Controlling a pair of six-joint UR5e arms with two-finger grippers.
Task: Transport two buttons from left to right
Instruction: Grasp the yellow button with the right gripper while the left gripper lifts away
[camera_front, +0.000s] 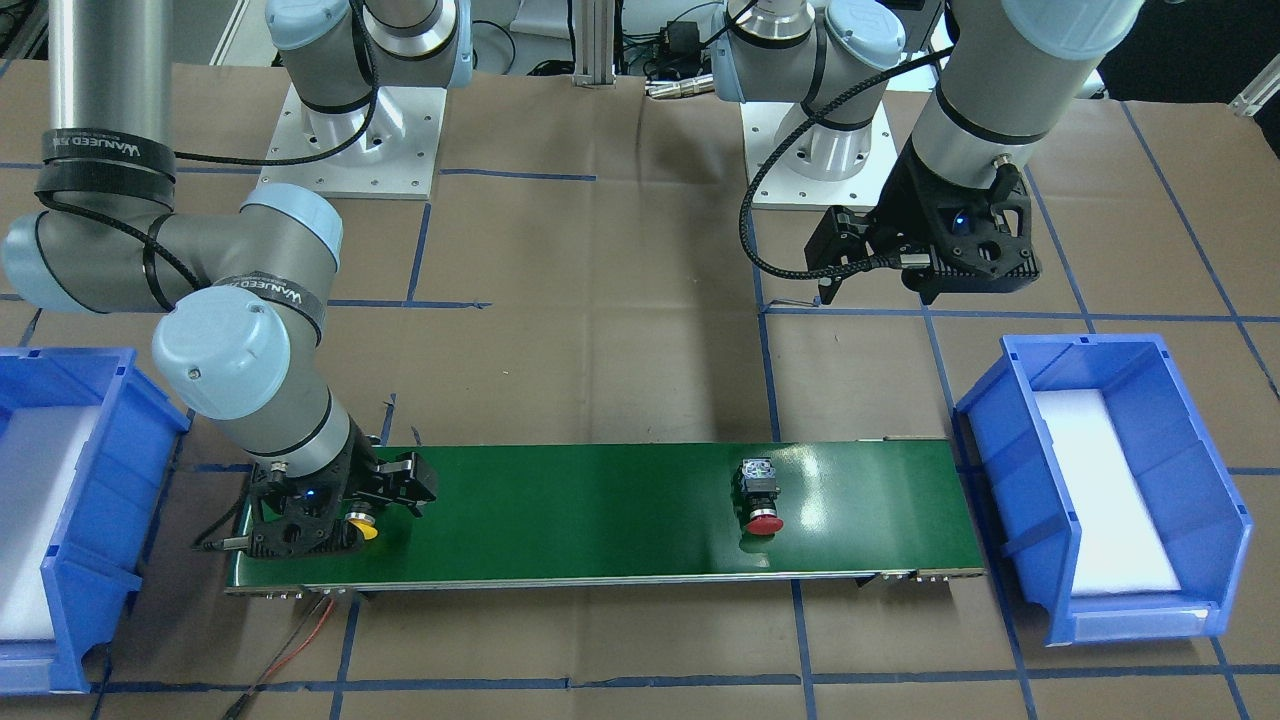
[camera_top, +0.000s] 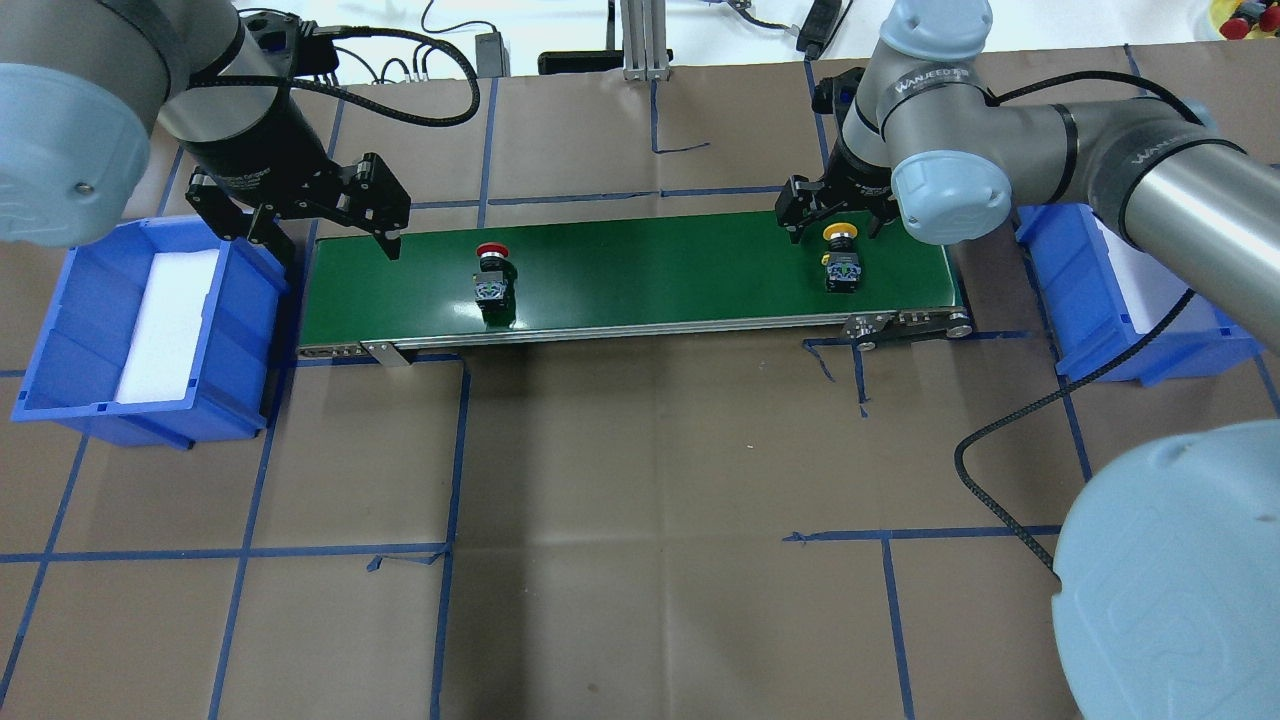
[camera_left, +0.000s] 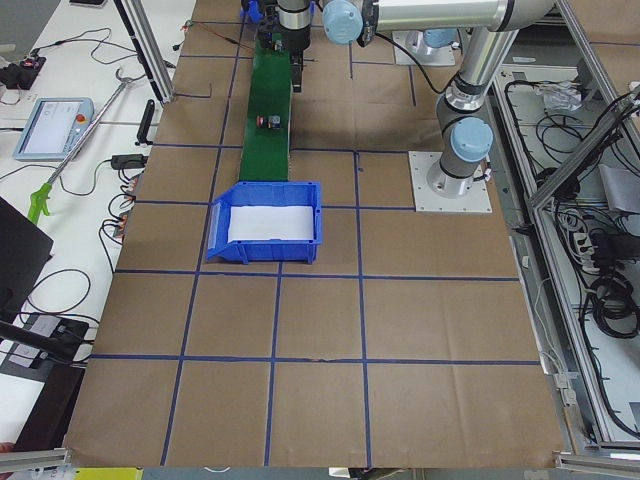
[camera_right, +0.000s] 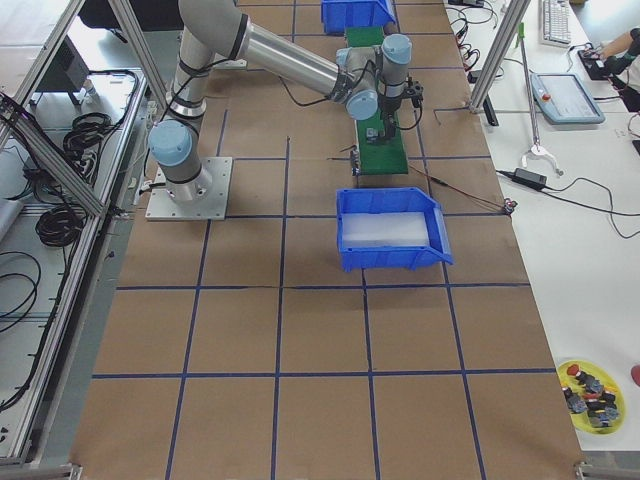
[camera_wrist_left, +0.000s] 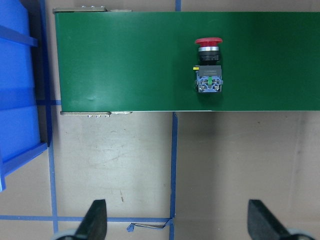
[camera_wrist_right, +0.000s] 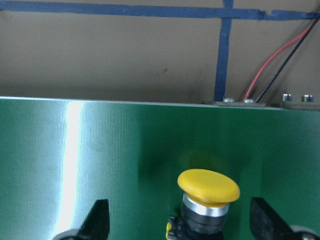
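Straddling the yellow button (camera_wrist_right: 208, 192), the right end effector (camera_wrist_right: 179, 224) hangs low over the right end of the green belt (camera_top: 650, 265). Its fingers (camera_wrist_right: 97, 220) are spread wide and touch nothing. The cap sits between them, which reads as lining up for a pinch, since this part lies closest to the right blue bin (camera_top: 1085, 300), its likely destination. The left end effector (camera_wrist_left: 177, 222) is also spread and holds nothing. It hovers higher, over the bench (camera_top: 620, 480) just beside the belt's left end and the left blue bin (camera_top: 60, 340), probably parked clear so the belt can carry things across. The red button (camera_top: 492, 272) lies on the belt's left half, well apart from the yellow one, so by my reckoning neither has been delivered yet. Both buttons lie on their sides with the mushroom caps pointing away from the robot and the black blocky bodies toward it. A metal collar shows under each cap, and the red one's rear end shows a bluish terminal face with a small green spot. Lying down, each offers flat black flanks across its width, likely a steadier hold than the rounded, smooth cap. Both bins have white liners.
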